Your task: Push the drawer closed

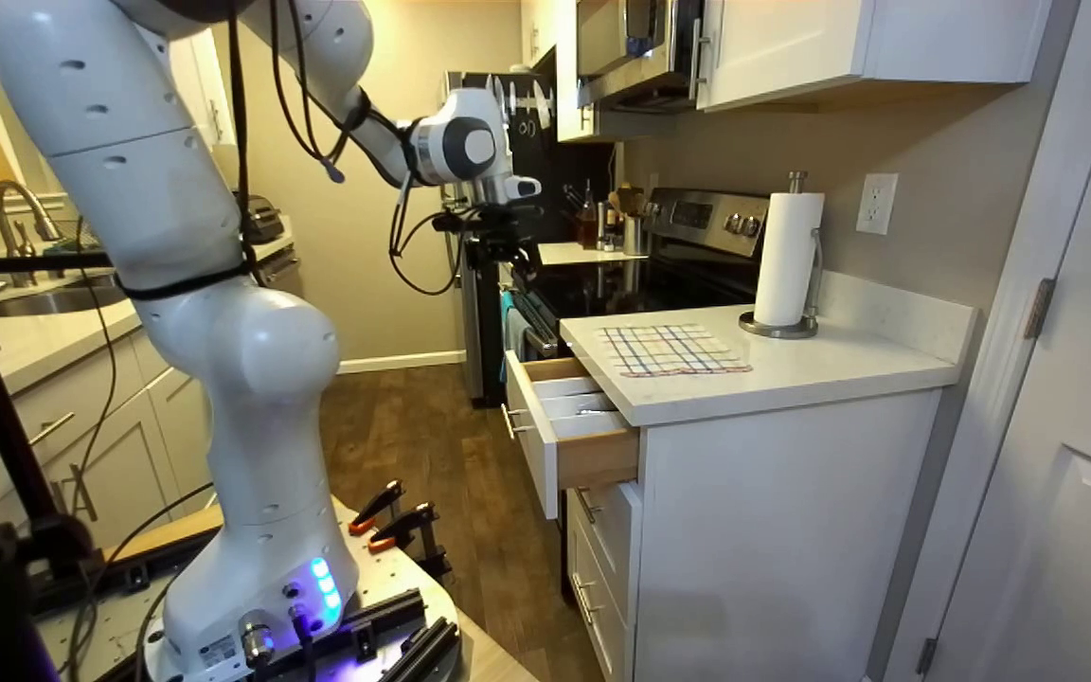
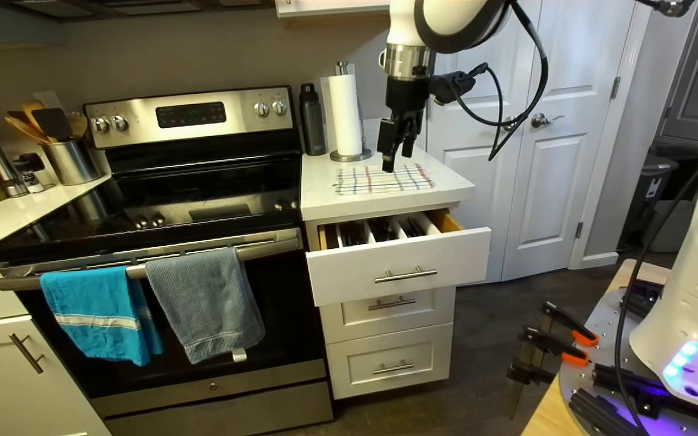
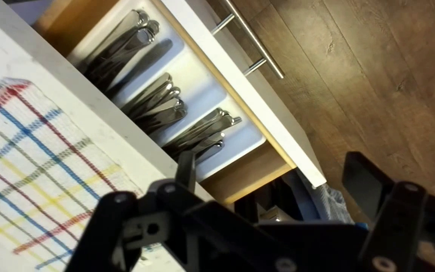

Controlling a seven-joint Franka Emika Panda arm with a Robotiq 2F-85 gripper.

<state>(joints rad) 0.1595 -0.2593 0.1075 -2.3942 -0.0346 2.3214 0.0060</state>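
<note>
Countertop edge (image 2: pixel 385 204) — drawer (image 2: pixel 397 257) juts past it over floor (image 3: pixel 353 87) — gripper (image 2: pixel 398 155) higher, spread wide.

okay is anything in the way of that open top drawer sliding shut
Nothing visible blocks the drawer: its cutlery lies in the tray, and the tool hangs above, apart from it. The drawer's back, under the countertop, is hidden.

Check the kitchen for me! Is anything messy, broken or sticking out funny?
Yes: the top drawer sticks out from under the counter, showing cutlery inside, while the two drawers below it are shut. I see no spill or damage.
</note>
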